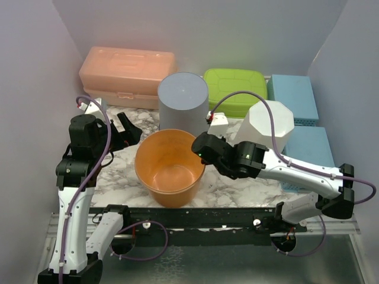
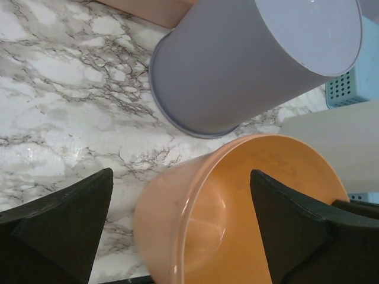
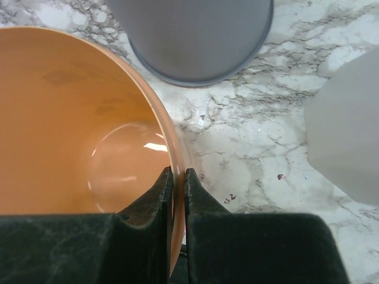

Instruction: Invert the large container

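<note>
— Up close, nipping the rim of the orange container (image 3: 71,118) with the right fingers (image 3: 155,204): one inside the wall, one outside, pressed tight on it.

— And standing how?

— Standing upright, mouth up, on the marble worktop (image 1: 121,177), toward the front edge and about midway between the two arms. Gripped at the right side of its rim.

— Over on the left?

— Hanging just beside the container's left flank with the left fingers (image 2: 65,228) spread wide apart. Holding nothing.

— Behind it?

— Backing onto a grey container (image 1: 183,106), turned mouth down, right behind the orange rim; cannot tell whether touching. Flanked on the right by a white faceted container (image 1: 270,121), near but apart. Further back, along the wall: pink lidded box (image 1: 127,71), green lidded box (image 1: 235,89), then blue baskets (image 1: 293,97) off to the right.
</note>
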`<state>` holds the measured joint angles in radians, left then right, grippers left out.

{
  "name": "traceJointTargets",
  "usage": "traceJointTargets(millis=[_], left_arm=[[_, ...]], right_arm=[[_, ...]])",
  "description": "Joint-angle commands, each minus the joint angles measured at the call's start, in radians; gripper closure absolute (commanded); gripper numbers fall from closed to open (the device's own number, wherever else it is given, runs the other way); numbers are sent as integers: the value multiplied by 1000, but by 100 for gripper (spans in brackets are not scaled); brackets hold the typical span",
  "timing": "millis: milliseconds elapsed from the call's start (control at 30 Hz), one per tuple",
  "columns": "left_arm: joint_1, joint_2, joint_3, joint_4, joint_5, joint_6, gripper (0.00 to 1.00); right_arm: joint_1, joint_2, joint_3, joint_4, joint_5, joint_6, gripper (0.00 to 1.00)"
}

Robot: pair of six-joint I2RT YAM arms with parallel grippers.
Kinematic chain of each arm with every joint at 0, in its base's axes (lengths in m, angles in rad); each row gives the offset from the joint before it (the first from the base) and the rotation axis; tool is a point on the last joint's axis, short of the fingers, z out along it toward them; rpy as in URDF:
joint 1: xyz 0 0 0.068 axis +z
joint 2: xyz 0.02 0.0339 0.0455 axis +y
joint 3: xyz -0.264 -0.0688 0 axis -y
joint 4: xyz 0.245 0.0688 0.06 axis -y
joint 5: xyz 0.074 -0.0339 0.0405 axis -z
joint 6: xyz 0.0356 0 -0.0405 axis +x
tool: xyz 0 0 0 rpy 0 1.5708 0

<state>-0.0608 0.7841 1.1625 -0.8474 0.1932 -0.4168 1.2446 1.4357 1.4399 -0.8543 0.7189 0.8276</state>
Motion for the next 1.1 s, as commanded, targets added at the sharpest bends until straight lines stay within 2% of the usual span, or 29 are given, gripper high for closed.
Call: traceJointTargets(millis=[0,167,533,633,733,800,900,967,1067], left_arm=[[-17,-6,34,-53,63,49,2],[-21,-8,12,-4,237,58,4],[-22,-9,-110,-22,337,142,15],[-22,-14,-128,-22,374,152,24],[-22,-24,-139,-26,353,158,35],[-22,-20,-149,-27,342,162,46],[-23,-13,-159,-28,321,163,56],[-22,-10,-158,-27,301,162,58],[-22,-11,-159,-22,280,159,60]], right_arm=[[-54,-108,-69,93,-46,22,99],[-79,-178,-117,88,-34,63,99],[-88,-207,-200,156,-86,74,95],[-93,-203,-196,161,-90,70,93],[-94,-205,-194,175,-106,65,90],[-97,-212,-203,190,-127,65,87],[-110,-233,-233,231,-191,62,84],[-124,-251,-263,269,-244,66,70],[-160,-285,-310,308,-327,84,69]])
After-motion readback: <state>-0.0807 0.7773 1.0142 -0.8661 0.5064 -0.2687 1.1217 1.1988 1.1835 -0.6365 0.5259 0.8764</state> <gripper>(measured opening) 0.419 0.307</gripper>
